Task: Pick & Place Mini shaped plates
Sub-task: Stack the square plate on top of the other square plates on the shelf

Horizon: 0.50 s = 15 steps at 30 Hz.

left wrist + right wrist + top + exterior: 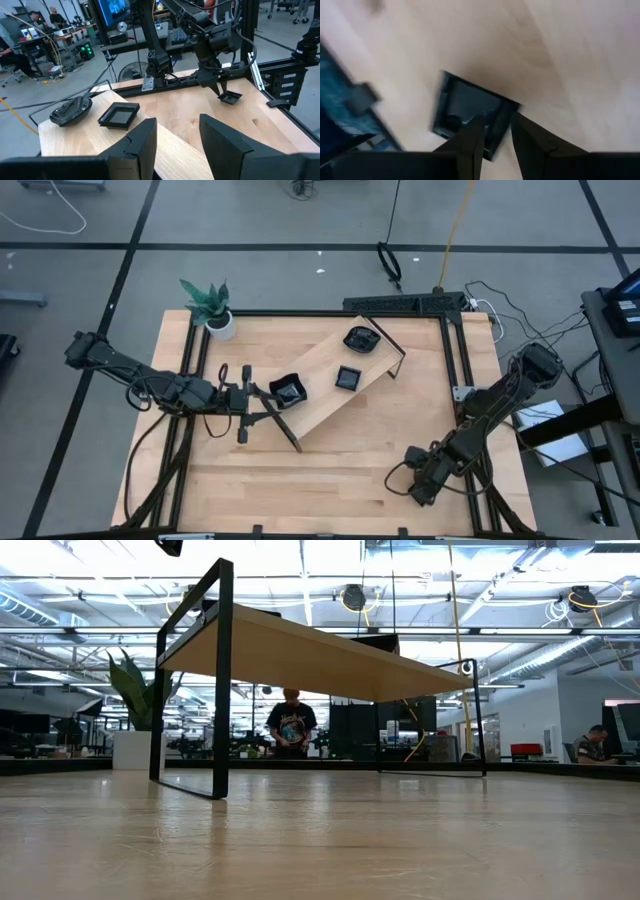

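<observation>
The pale wooden tray [322, 412] lies slantwise on the table and carries three lots of black mini plates: a wavy one [360, 338], a square one [347, 378] and one near its left end [288, 390]. My left gripper [262, 395] is open at that left end. In its wrist view the fingers [177, 125] stand over bare tray wood, with the wavy plates [70, 111] and square plates [119, 115] ahead; the third plate is hidden there. My right gripper [420, 488] is near the table's near right corner, part open at another square plate [465, 107]. My right gripper has the square plate's rim [492, 129], close to a corner, between the two parted fingers [470, 142], not yet pinched. It comes from above, pointing down. In the left wrist view the plate [230, 98] sits at the fingertips, close to the table top.
A potted plant [215, 310] stands at the table's far left corner. Black frame rails [455, 380] run along the table's sides. Bare wood [330, 480] lies between the tray and the near edge. The low view shows the tray's underside [300, 655] and a person [291, 725] beyond.
</observation>
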### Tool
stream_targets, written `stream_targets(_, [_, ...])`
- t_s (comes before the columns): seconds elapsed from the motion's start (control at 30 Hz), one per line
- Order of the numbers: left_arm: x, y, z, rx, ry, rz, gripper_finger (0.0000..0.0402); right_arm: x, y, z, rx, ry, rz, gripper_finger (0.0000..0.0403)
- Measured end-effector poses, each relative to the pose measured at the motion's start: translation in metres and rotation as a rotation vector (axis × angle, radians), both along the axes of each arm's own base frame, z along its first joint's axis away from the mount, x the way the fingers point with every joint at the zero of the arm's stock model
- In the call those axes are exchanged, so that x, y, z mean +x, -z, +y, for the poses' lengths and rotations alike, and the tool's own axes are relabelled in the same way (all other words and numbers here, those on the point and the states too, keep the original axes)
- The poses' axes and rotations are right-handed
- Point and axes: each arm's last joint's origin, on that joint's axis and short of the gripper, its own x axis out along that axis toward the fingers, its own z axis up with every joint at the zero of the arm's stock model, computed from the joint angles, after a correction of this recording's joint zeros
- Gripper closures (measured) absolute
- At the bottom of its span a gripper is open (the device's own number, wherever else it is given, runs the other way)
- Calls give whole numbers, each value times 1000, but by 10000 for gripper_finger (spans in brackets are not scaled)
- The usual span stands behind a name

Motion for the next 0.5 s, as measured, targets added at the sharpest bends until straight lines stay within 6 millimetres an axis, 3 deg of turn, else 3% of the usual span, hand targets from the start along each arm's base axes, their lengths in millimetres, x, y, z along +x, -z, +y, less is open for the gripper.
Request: stream_targets(0.5, [0,0,0,0,0,0,250,2,13,4,-37,-12,37,319])
